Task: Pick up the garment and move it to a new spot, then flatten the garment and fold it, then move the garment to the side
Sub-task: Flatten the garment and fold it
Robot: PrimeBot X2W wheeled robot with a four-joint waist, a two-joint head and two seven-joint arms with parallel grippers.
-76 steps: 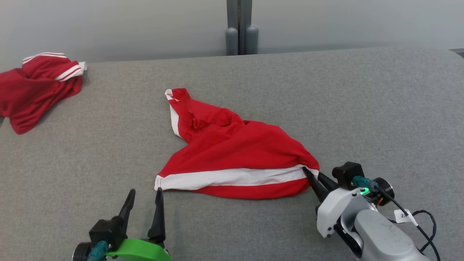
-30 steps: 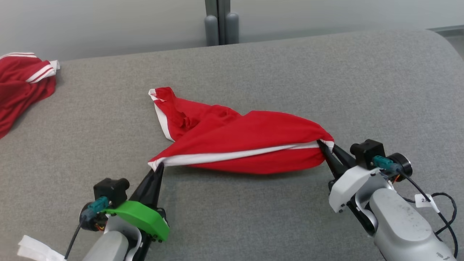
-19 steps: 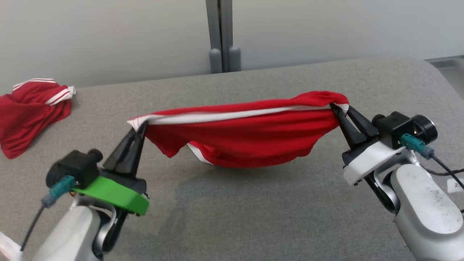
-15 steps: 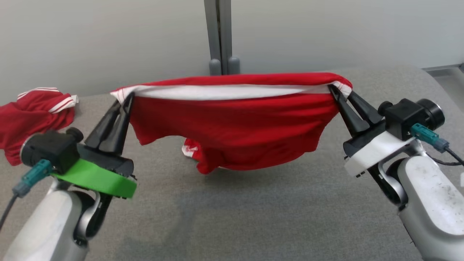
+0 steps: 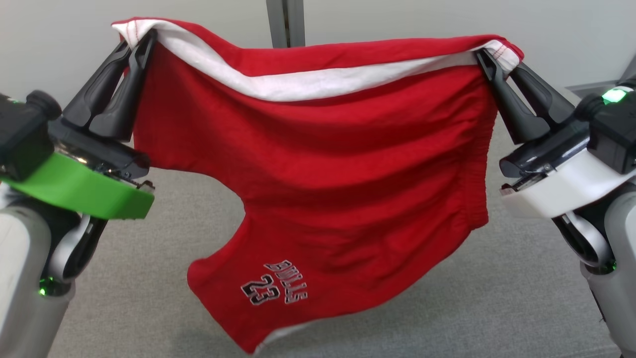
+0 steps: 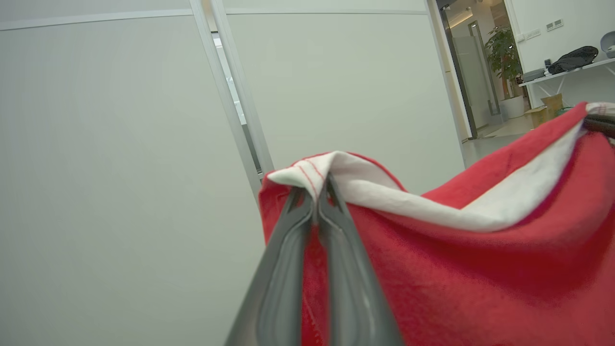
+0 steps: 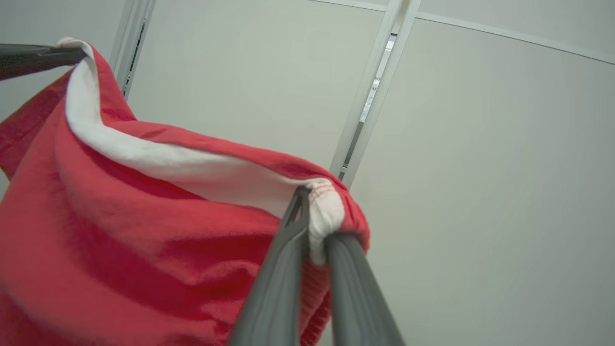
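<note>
Red shorts (image 5: pixel 318 164), soft, light, limp knit: hang over the table (image 5: pixel 149 278), left gripper (image 5: pixel 140 39) and right gripper (image 5: pixel 489 55) clenched on white-banded corners, likeliest handholds.

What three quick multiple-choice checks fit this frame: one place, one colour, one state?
1. Where is the red garment?
A. lying flat, let go
B. hung between the left gripper and right gripper
C. draped over one forearm

2. What colour is the band along its held top edge?
A. white
B. blue
C. black

3. The left gripper is:
A. open, off the cloth
B. shut on a garment corner
C. shut on nothing

Key: B, each gripper pinches a top corner; A, the strip is white in the head view; B, the left wrist view shows its fingers closed on the corner.
</note>
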